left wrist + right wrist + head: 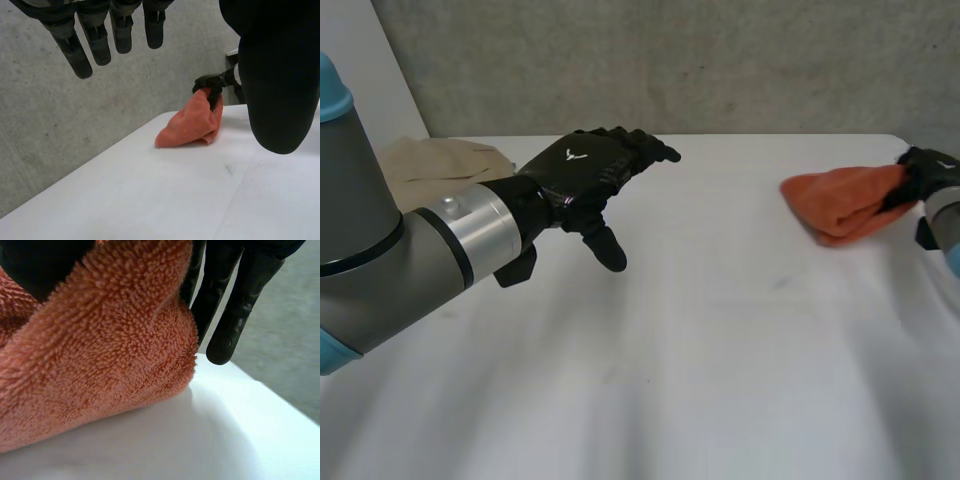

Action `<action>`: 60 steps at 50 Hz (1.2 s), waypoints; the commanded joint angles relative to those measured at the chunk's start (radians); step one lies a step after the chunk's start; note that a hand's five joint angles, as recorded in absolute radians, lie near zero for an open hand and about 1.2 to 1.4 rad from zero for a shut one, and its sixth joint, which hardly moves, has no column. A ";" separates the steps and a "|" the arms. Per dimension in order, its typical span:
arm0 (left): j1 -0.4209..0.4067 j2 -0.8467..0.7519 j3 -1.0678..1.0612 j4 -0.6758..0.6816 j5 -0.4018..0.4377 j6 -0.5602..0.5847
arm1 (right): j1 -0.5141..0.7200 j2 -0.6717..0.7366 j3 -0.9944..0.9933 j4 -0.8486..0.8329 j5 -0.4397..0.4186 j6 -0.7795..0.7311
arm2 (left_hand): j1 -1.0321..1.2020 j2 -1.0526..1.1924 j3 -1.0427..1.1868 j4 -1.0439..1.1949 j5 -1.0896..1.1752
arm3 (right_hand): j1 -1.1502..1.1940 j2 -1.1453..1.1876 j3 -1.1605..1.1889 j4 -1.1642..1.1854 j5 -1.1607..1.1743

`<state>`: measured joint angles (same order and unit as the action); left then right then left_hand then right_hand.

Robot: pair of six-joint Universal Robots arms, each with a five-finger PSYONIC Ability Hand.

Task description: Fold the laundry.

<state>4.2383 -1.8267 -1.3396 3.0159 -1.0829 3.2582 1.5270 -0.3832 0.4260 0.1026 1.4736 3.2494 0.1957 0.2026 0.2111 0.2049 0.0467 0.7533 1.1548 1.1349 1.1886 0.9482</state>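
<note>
Step in hand, as judged: working the orange towel [840,200], which is lying on the worktop [700,350] near its right edge.

The right hand [927,172] is gripping the towel's end nearest that edge. In the right wrist view the thumb is pressing on the pile and the fingers [239,305] are running down behind it.

The left hand [582,175] is hovering above the worktop's left half, fingers straight, holding nothing, well apart from the towel.

A beige cloth [435,160], probably more laundry, is lying at the worktop's far left corner.

Next move likely calls for drawing the towel toward the worktop's middle, where the left hand can reach a free edge.

Towel: thick looped terry, doubled into a rounded, lumpy wedge. The fold is bulging rather than lying flat.
</note>
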 commanded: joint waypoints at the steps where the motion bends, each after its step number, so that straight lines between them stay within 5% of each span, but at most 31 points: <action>1: -0.001 -0.003 -0.003 0.000 0.000 0.000 | -0.116 0.177 -0.315 0.098 0.005 -0.049 | 0.003 -0.004 -0.012 -0.006 -0.022 | 0.643 0.241 0.261 0.208 0.274; 11: -0.004 -0.011 0.004 0.000 -0.002 -0.002 | -0.180 0.208 -0.313 0.098 -0.045 -0.082 | 0.003 -0.004 -0.012 -0.006 -0.022 | 0.600 0.199 0.219 0.165 0.231; 12: -0.004 -0.014 0.005 0.000 -0.002 -0.002 | -0.180 0.208 -0.311 0.106 -0.052 -0.086 | 0.003 -0.004 -0.012 -0.006 -0.022 | 0.193 -0.208 -0.188 -0.242 -0.176; 13: -0.004 -0.017 0.007 0.000 -0.002 -0.002 | -0.180 0.207 -0.309 0.117 -0.056 -0.097 | 0.003 -0.004 -0.012 -0.006 -0.022 | -0.579 -0.980 -0.960 -1.014 -0.948; 20: -0.009 -0.017 0.007 0.000 -0.002 -0.003 | -0.186 0.173 -0.316 0.213 0.034 -0.253 | 0.003 -0.004 -0.012 -0.006 -0.022 | -0.579 -0.980 -0.960 -1.014 -0.948; 24: -0.014 -0.013 0.007 0.000 -0.002 -0.002 | -0.232 0.112 -0.287 0.227 0.141 -0.513 | 0.003 -0.004 -0.012 -0.006 -0.022 | -0.579 -0.980 -0.960 -1.014 -0.948; 33: -0.012 -0.003 0.011 0.000 -0.002 0.000 | -0.240 -0.015 -0.224 0.086 0.237 -1.036 | 0.003 -0.004 -0.012 -0.006 -0.022 | -0.579 -0.980 -0.960 -1.014 -0.948; 40: 0.002 0.029 0.022 0.012 -0.046 0.001 | -0.174 -0.204 -0.129 -0.029 0.218 -0.993 | 0.003 -0.004 -0.012 -0.006 -0.022 | -0.579 -0.980 -0.960 -1.014 -0.948; 45: 0.057 0.040 0.031 0.066 -0.140 0.001 | -0.010 -0.328 0.017 -0.032 0.096 -0.814 | -0.006 -0.013 -0.021 -0.015 -0.031 | -0.579 -0.980 -0.960 -1.014 -0.948; 54: 0.323 -0.005 0.065 0.207 -0.187 0.015 | 0.244 -0.615 0.541 -0.061 -0.174 -0.524 | -0.012 -0.018 -0.027 -0.021 -0.037 | -0.579 -0.980 -0.960 -1.014 -0.948; 60: 0.451 -0.170 0.134 0.271 -0.189 0.129 | 0.396 -0.661 0.764 -0.101 -0.207 -0.536 | -0.009 -0.016 -0.024 -0.018 -0.034 | -0.579 -0.980 -0.960 -1.014 -0.948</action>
<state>4.5549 -1.8511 -1.2701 3.2228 -1.2769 3.2869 1.7708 -0.9807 0.9578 0.0394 1.3125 2.7166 0.1957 0.2025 0.2111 0.2049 0.0467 0.2039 0.2233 0.2164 0.2370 0.0678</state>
